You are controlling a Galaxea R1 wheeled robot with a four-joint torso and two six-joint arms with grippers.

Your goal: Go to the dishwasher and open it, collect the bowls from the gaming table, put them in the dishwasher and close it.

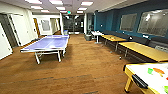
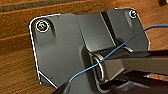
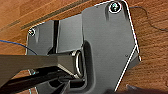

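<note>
A: What do we have underfoot and around us?

B: We stand on a brown wood-look floor (image 1: 82, 67) in a long room. The ceiling carries rows of bright light panels (image 1: 60, 5). At 10 o'clock stands a blue ping-pong table (image 1: 47, 43) on pale legs. Along the teal wall (image 1: 110, 21) at 2 o'clock run yellow-topped tables (image 1: 145, 50) with a dark bench behind them, and two pale boards (image 1: 150, 22) hang on that wall. Farther off, near 1 o'clock, is a small white table (image 1: 96, 33). At 12 o'clock, far down the room, we see dark glass doors (image 1: 73, 23). White doors (image 1: 18, 28) line the wall at 9 o'clock.

A: And the gaming table?

B: Its corner (image 1: 147, 77) comes in at 4 o'clock, close by us: a white top with a yellowish edge and a yellow leg. On the top lie colourful shapes, green (image 1: 150, 71) and orange (image 1: 159, 71); we cannot tell whether these are bowls or boxes.

A: How do our grippers stand to it?

B: Both wrist views look down past the dark plates at the same brown floor (image 2: 17, 62), with a thin blue cable (image 2: 110, 56) crossing the left one. We cannot tell whether either pincer is apart or together. In those views the table is nowhere near them, so we place it only from the head view, at 4 o'clock.
</note>
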